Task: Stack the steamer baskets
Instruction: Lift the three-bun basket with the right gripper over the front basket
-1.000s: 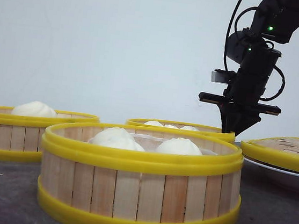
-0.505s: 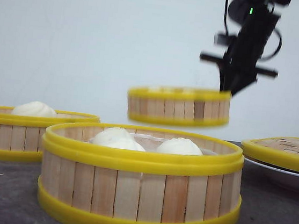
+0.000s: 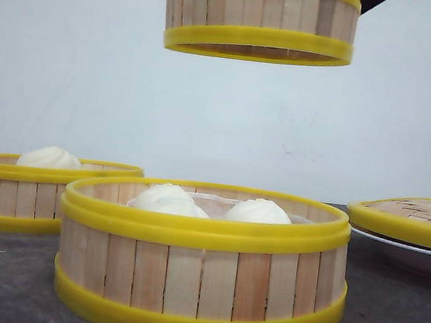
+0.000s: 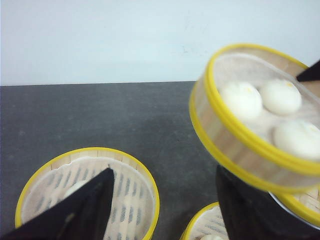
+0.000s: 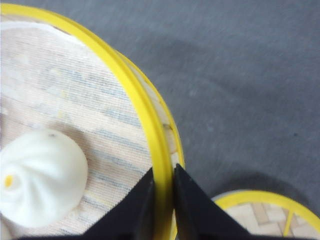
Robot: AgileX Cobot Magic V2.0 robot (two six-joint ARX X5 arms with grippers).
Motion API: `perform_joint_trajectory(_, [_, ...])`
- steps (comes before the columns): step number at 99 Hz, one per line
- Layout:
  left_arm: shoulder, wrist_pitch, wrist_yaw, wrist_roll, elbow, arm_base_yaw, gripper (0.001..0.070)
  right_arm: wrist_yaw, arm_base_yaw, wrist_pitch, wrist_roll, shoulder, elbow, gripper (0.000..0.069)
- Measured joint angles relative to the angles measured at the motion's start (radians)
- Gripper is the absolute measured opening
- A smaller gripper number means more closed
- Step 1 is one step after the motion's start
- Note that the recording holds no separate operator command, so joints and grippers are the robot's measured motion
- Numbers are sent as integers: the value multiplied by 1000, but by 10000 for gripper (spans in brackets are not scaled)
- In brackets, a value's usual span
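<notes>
One steamer basket up in the air, two still on the table

The lifted basket (image 3: pixel 261 20) hangs level, high above the table, pale slat walls with yellow bands, white buns inside. The nearest basket (image 3: pixel 200 265) sits upright front and center with two buns showing. The third basket (image 3: pixel 33 191) sits farther back on the left, one bun visible.

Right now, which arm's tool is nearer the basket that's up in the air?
Right. The right tool is clamped on the raised basket's rim, one finger on each side of its wall. The left tool hangs open apart from it, above the baskets on the table.
</notes>
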Motion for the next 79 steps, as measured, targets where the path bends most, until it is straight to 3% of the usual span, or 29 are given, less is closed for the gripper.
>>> perform_joint_trajectory(27, [-9, -1, 1, 0, 0, 0, 389, 5, 81, -119, -54, -32, 0, 32])
perform_joint_trajectory(79, [-92, -2, 1, 0, 0, 0, 389, 40, 236, -123, -78, -100, -3, 32])
